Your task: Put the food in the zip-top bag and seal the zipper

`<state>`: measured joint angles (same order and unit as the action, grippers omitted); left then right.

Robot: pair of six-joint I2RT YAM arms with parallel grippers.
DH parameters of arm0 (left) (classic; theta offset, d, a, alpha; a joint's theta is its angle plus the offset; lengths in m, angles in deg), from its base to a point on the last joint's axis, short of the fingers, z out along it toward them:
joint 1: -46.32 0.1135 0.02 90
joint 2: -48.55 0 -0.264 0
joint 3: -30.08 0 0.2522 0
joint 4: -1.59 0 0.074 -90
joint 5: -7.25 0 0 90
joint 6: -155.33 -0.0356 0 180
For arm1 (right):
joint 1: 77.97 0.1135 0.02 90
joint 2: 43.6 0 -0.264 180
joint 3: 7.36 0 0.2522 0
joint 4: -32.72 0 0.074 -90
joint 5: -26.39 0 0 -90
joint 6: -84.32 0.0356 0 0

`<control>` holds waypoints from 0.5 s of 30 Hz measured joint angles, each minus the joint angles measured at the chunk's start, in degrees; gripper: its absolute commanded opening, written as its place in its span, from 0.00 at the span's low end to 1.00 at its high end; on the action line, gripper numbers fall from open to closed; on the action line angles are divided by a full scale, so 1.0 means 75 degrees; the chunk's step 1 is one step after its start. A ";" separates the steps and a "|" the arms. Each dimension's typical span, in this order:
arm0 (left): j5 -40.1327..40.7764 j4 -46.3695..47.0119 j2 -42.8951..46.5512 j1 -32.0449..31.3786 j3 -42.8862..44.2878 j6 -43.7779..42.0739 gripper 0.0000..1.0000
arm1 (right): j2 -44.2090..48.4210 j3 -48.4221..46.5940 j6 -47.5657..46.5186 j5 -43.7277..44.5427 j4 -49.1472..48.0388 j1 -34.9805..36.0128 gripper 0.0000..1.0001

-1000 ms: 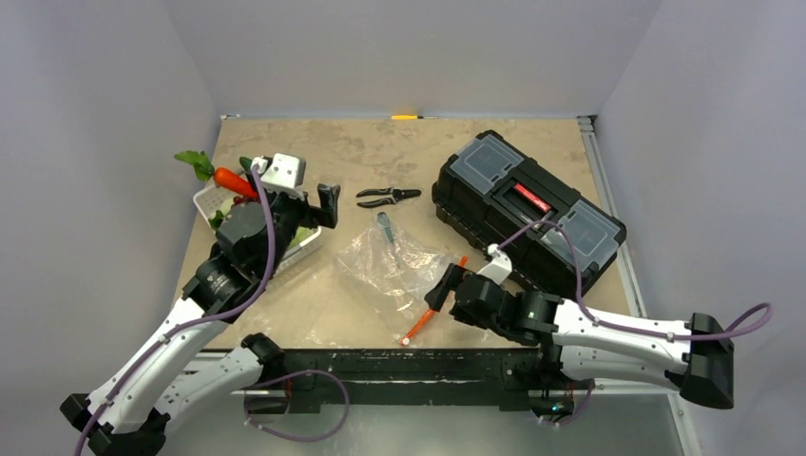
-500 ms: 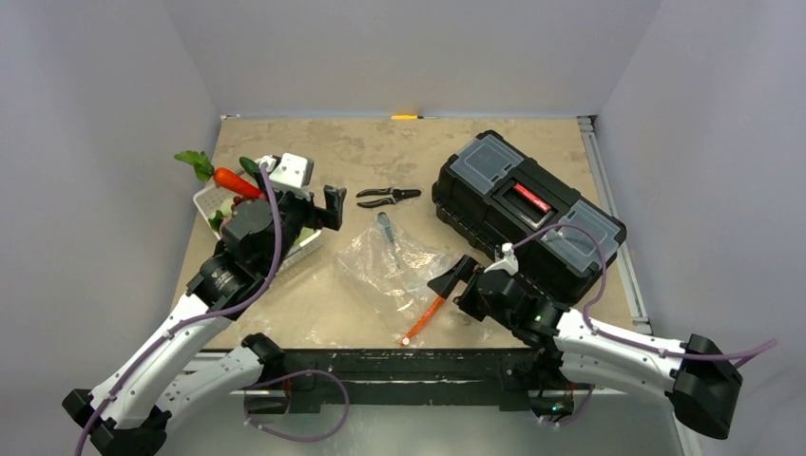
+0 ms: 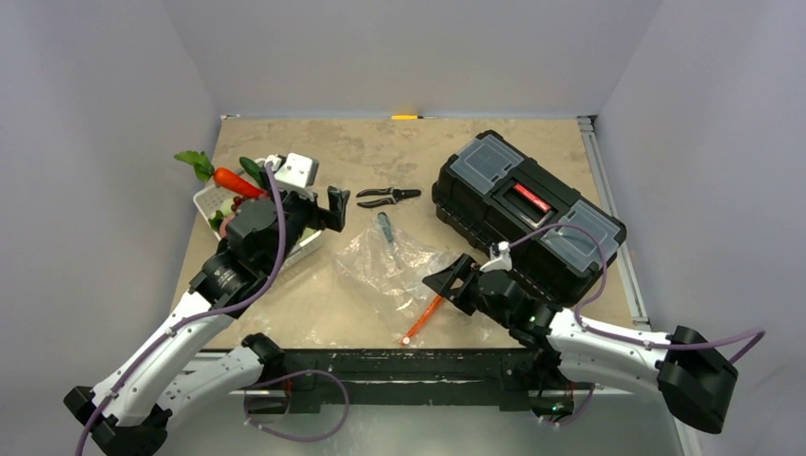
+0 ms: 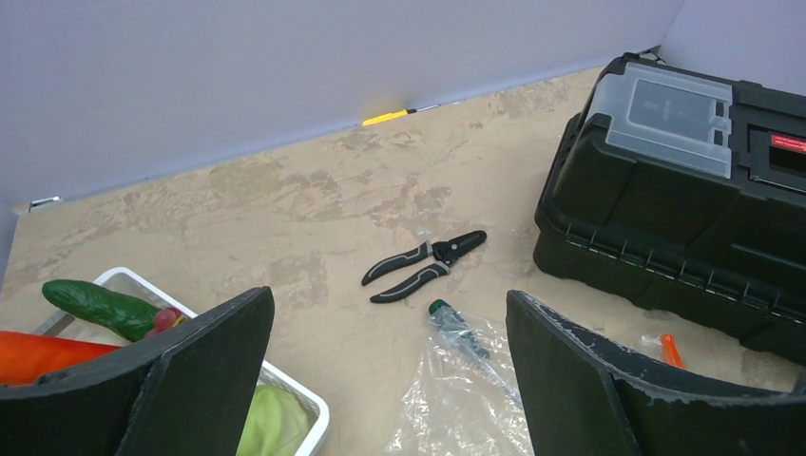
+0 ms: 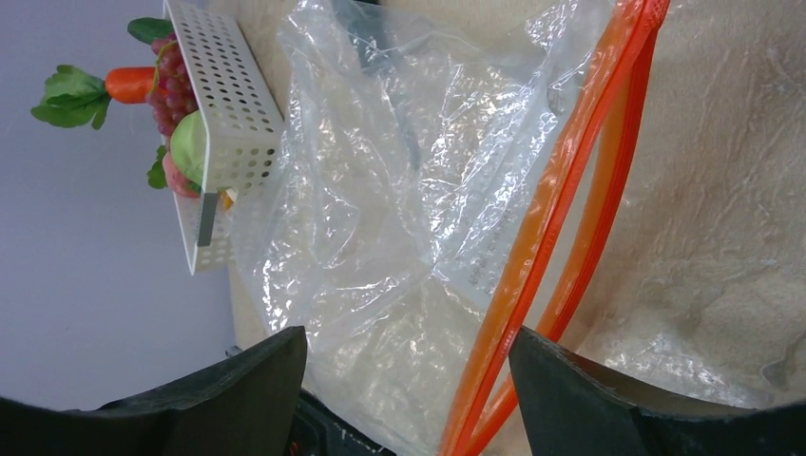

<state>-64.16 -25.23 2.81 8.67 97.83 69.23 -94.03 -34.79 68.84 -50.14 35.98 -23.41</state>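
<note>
The clear zip-top bag [image 3: 388, 261] lies flat mid-table, and its orange zipper [image 3: 432, 306] runs along the near-right edge. In the right wrist view the bag [image 5: 380, 190] fills the middle of the frame. The zipper [image 5: 561, 218] gapes slightly and passes between the fingers of my open right gripper [image 5: 409, 385], closer to the right finger. That gripper [image 3: 451, 278] sits at the bag's mouth. The food is in the white basket [image 3: 217, 201]: carrot [image 3: 233, 180], cucumber [image 4: 95, 304], cabbage [image 4: 271, 423], grapes [image 5: 171, 76], peach [image 5: 174, 176]. My left gripper [image 3: 321, 209] hovers open and empty by the basket's right end.
A black toolbox [image 3: 527, 204] stands at the right, close behind the right arm. Black-handled pliers [image 3: 388, 197] lie beyond the bag. A thin tool with a green cap [image 4: 447, 318] lies at the bag's far corner. Grey walls enclose the table.
My right gripper has moved forward and turned onto the bag's zipper edge. The left arm has barely shifted.
</note>
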 measured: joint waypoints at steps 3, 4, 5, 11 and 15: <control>-0.0029 0.0000 -0.0015 0.0000 0.0000 0.0003 0.91 | -0.0291 0.0000 -0.0023 0.0003 -0.0219 -0.0029 0.74; -0.0052 -0.0006 -0.0026 0.0000 0.0000 0.0006 0.91 | -0.0385 0.0000 -0.0038 0.0015 -0.0262 -0.0029 0.74; -0.0064 -0.0015 -0.0041 0.0000 0.0000 0.0009 0.90 | -0.0472 -0.0003 -0.0061 0.0023 -0.0303 -0.0029 0.73; -0.0114 -0.0061 -0.0073 0.0000 0.0000 0.0026 0.90 | -0.0790 0.0000 -0.0157 0.0041 -0.0603 -0.0029 0.50; -0.0230 -0.0172 -0.0096 0.0000 0.0003 0.0131 0.90 | -0.0935 0.0006 -0.0306 0.0029 -0.0959 -0.0032 0.32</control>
<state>-65.89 -26.52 2.09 8.67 97.86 70.22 -101.05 -34.75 66.55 -49.92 28.79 -23.65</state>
